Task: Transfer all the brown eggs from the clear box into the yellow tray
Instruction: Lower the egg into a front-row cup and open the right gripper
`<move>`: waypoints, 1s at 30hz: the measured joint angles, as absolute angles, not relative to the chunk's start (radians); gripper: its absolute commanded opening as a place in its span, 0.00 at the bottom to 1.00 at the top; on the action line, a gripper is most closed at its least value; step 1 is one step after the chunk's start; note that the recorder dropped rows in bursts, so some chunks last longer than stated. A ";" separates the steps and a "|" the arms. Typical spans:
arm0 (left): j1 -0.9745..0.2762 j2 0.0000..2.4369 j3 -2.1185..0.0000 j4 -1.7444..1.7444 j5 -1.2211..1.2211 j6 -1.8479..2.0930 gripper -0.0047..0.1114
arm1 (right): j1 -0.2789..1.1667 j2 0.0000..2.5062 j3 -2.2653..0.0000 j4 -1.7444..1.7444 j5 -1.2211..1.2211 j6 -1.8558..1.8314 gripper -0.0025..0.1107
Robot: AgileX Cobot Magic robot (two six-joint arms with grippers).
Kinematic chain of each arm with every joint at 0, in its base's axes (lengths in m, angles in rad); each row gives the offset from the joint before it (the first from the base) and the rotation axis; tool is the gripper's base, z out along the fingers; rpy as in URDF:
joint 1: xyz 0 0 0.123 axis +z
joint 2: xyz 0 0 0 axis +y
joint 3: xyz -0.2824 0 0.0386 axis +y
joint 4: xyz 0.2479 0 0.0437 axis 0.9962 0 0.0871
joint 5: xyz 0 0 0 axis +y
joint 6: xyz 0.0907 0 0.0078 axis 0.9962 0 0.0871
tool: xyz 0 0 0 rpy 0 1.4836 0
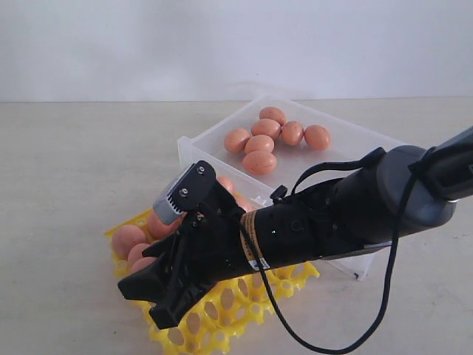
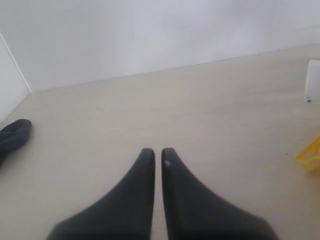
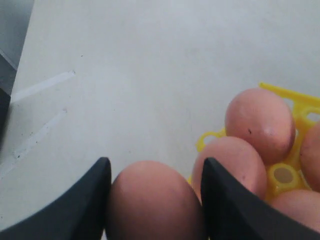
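My right gripper (image 3: 156,161) is opening around a brown egg (image 3: 152,200), which fills the gap between its two black fingers. In the exterior view the right arm reaches across to the left and the right gripper (image 1: 151,299) hangs over the near left part of the yellow tray (image 1: 222,310). Several brown eggs (image 1: 127,240) sit in the tray's far left cups, partly hidden by the arm. Several more eggs (image 1: 260,144) lie in the clear box (image 1: 194,151) behind the tray. My left gripper (image 2: 156,150) is shut and empty, over bare table; the exterior view does not show it.
The tray and box rest on a pale tabletop against a white wall. A black cable (image 1: 325,340) loops down from the right arm near the tray's right side. A dark object (image 2: 12,135) lies at the edge of the left wrist view.
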State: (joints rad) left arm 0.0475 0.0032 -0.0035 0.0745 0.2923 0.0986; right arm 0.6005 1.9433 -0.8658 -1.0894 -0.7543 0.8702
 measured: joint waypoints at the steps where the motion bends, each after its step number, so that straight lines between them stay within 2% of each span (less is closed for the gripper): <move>1: 0.047 0.003 -0.003 0.075 0.292 0.099 0.08 | 0.600 1.943 -0.866 -1.089 -0.767 0.864 0.27; 8: 0.047 0.003 -0.003 0.075 0.292 0.099 0.08 | 0.600 1.943 -0.866 -1.089 -0.774 0.864 0.29; 10: 0.047 0.003 -0.003 0.075 0.292 0.099 0.08 | 0.600 1.943 -0.866 -1.089 -0.772 0.864 0.47; 11: 0.047 0.003 -0.003 0.075 0.292 0.099 0.08 | 0.600 1.943 -0.866 -1.089 -0.771 0.864 0.59; 12: 0.047 0.003 -0.003 0.075 0.292 0.099 0.08 | 0.600 1.943 -0.866 -1.089 -0.771 0.864 0.61; 25: 0.047 0.003 -0.003 0.075 0.292 0.099 0.08 | 0.600 1.943 -0.864 -1.071 -0.771 0.845 0.60; 28: 0.047 0.003 -0.003 0.075 0.292 0.099 0.08 | 0.600 1.925 -0.864 -1.055 -0.770 0.843 0.49; 30: 0.047 0.003 -0.003 0.075 0.292 0.099 0.08 | 0.600 1.895 -0.864 -1.029 -0.764 0.843 0.28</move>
